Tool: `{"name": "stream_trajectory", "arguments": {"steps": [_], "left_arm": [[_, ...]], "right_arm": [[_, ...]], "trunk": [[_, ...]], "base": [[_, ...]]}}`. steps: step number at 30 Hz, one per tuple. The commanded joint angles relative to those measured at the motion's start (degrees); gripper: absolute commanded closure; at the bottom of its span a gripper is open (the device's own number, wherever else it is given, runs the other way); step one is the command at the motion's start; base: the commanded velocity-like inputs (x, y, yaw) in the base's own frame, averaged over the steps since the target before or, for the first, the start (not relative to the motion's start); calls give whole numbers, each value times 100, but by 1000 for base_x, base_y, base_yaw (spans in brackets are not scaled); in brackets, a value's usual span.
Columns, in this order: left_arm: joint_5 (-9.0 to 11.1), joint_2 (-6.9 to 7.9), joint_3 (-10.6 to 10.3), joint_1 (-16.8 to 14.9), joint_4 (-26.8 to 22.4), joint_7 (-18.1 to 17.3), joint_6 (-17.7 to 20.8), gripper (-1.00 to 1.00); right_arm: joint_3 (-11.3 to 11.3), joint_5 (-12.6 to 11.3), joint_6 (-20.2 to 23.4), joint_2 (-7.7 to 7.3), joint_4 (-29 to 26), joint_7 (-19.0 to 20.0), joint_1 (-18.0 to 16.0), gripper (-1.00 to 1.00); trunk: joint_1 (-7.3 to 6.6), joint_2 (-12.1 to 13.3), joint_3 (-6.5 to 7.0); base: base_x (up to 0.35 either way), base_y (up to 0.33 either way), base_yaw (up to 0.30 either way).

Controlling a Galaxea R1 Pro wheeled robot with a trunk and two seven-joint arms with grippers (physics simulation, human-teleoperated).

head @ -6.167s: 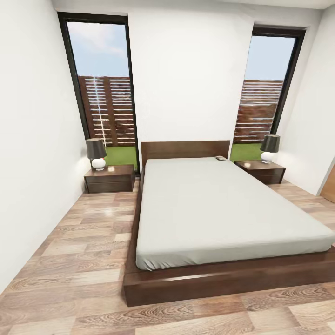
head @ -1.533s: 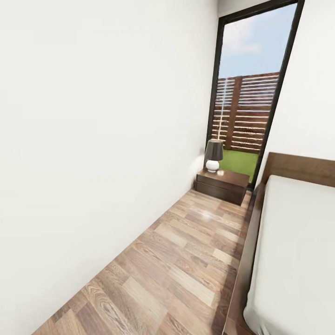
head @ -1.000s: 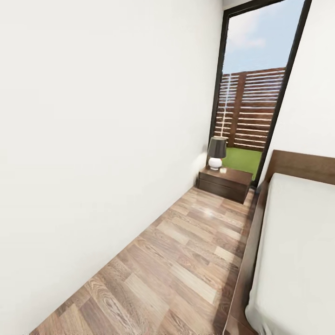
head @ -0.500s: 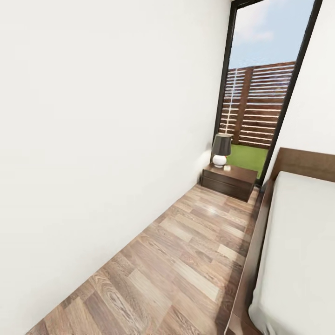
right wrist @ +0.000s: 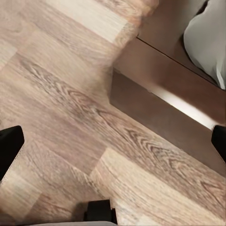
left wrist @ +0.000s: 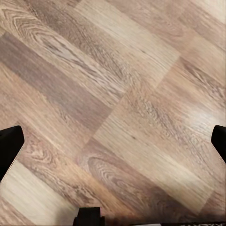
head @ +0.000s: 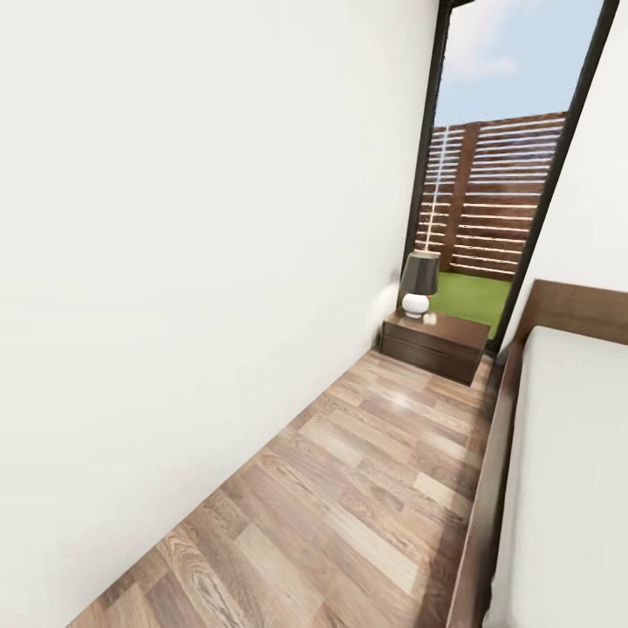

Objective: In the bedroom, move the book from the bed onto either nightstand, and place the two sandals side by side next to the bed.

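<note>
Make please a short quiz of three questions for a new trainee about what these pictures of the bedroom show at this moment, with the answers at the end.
1. True or false: a lamp stands on the nightstand in the head view.
2. What lies between the white wall and the bed? A) a rug B) bare wood-plank floor C) a chair
3. In the right wrist view, which part of the bed is near the floor planks?

Key
1. True: the lamp has a dark shade and a white base.
2. B.
3. A corner of the dark wood frame, with pale mattress above it.
</note>
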Motion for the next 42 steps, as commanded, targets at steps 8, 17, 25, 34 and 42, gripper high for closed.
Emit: {"name": "stream_trajectory", "arguments": {"steps": [8, 17, 25, 34, 42], "left_arm": [[-1, 0, -2, 1, -6, -3, -6, -100], [-1, -4, -2, 1, -6, -3, -6, -100], [-1, -8, -4, 1, -6, -3, -6, -100], [-1, -8, -2, 1, -6, -3, -6, -100], [-1, -8, -11, 1, -6, -3, -6, -100]], "right_arm": [[10, -50, -19, -13, 2, -1, -2, -100], [10, -50, -19, -16, 1, -1, -2, -100], [10, -50, -19, -10, 3, -1, -2, -100], [10, -50, -19, -6, 3, 0, -2, -100], [10, -50, -19, 9, 3, -1, -2, -100]], "trunk": [[3, -2, -4], [3, -2, -4], [3, -2, -4], [3, -2, -4], [3, -2, -4]], "base": [[129, 0, 143], [6, 0, 285], [0, 0, 291], [0, 0, 291], [125, 0, 160]]}}
